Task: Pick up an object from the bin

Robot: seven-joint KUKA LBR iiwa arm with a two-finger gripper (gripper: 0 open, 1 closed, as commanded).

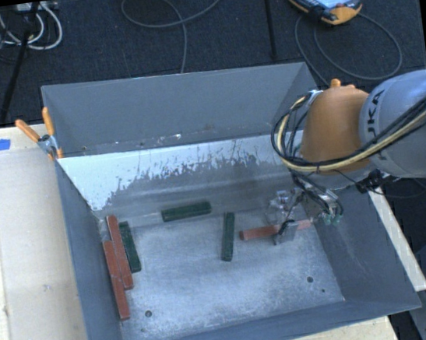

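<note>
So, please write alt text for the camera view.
The robot's hand is over a flat red-brown bar at the right of the grey metal bin. Two dark green bars lie mid-bin; red-brown bars and a green one line its left wall.

The bin (pixel 216 302) holds three dark green bars (pixel 187 211), one at left and two mid-frame, and three red-brown bars (pixel 117 273), two at left and one at centre right.

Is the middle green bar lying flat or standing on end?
Lying flat: the green bar shows its whole length along the bin floor.
</note>
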